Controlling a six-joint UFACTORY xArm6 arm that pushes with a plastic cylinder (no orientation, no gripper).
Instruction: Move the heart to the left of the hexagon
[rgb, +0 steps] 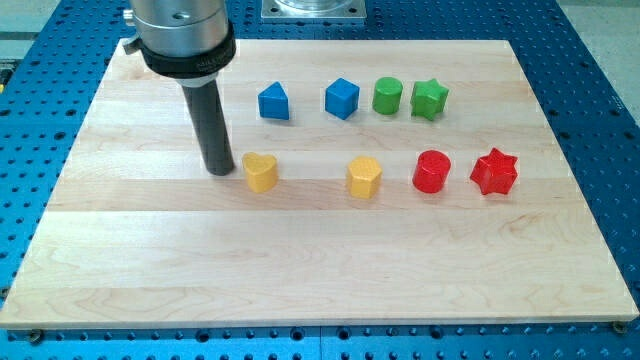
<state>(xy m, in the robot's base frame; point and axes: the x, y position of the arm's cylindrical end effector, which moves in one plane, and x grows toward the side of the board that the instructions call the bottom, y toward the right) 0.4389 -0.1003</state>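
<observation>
With no jaws to spread or pinch, my tip (220, 170) stood just left of the yellow heart (260, 172), so a rightward push risked driving it into the yellow hexagon (364, 177).

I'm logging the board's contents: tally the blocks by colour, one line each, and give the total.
Blue: 2, a triangular block and a cube
Green: 2, a cylinder and a star
Yellow: 2, a heart and a hexagon
Red: 2, a cylinder and a star
Total: 8

Open lane btwn yellow heart (261, 172) & yellow hexagon (364, 177).
</observation>
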